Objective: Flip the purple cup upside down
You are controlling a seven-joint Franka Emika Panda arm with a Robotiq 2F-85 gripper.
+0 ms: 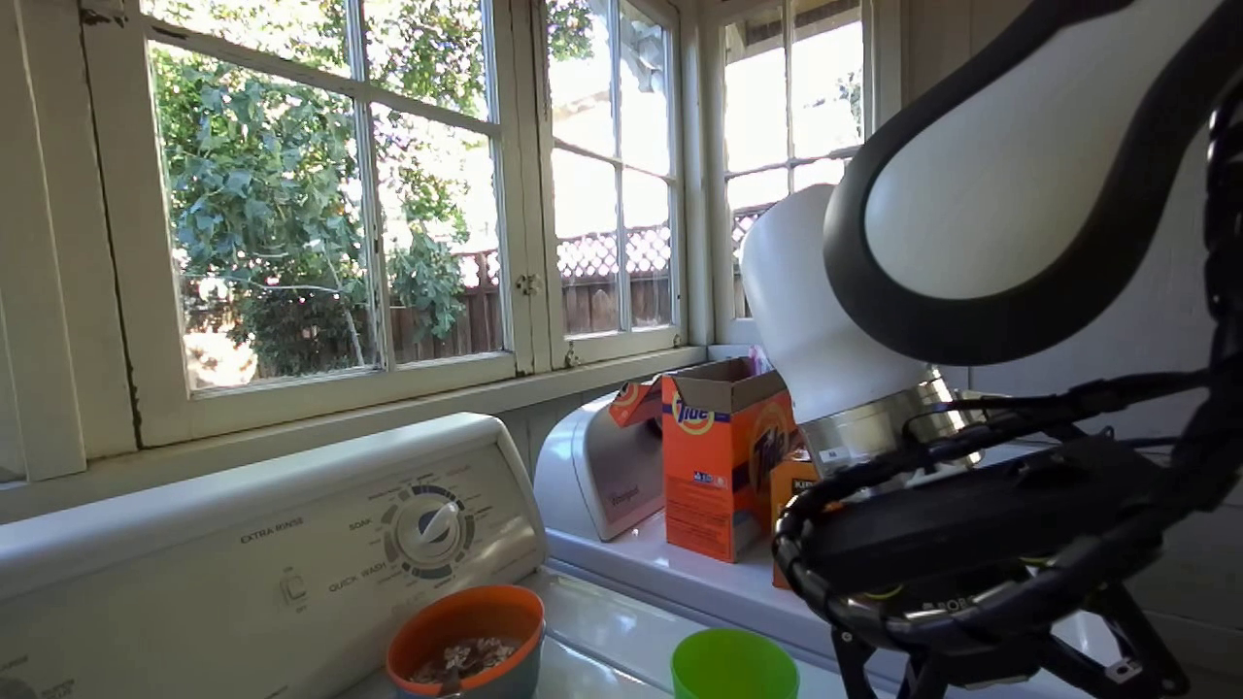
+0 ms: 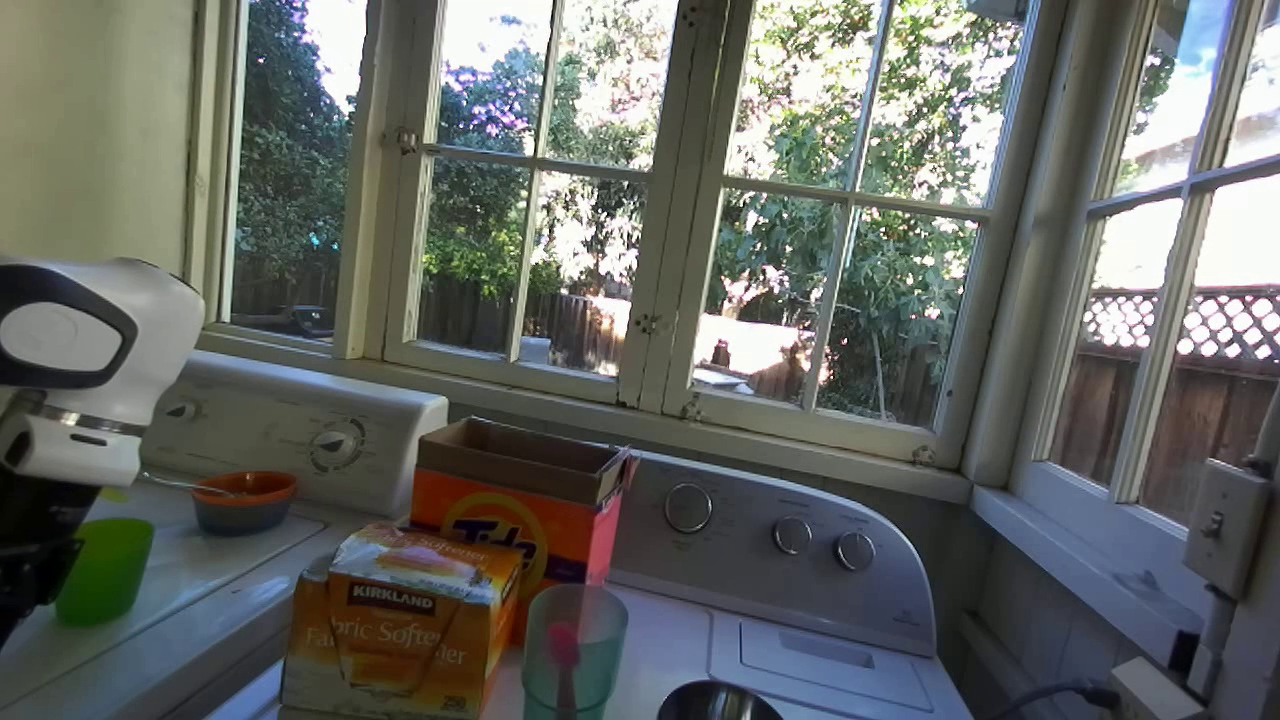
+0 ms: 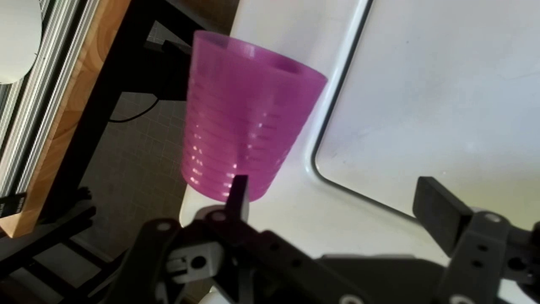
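- One purple cup, and the wrist view gives a decent look: it's on a white surface right by the edge, with tiled floor past it. Looks mouth-up to me, wide rim toward the top of the picture, narrower base down near the gripper.
- As for the gripper, its fingers are spread wide and it's got hold of nothing.
- The finger on the left of that picture overlaps the cup's base. Touching it or just in front? Honestly can't tell. The other one's well off to the right.
- A white-and-black arm fills the right side of an exterior view.
- Lime-green cup is in both exterior views, mouth up, near an orange-and-grey bowl but apart from it. Some kind of handle pokes out of the bowl.
- Tide box stands with its top open, behind a Kirkland fabric softener box.
- Next to those, a translucent teal cup with something pink in it.
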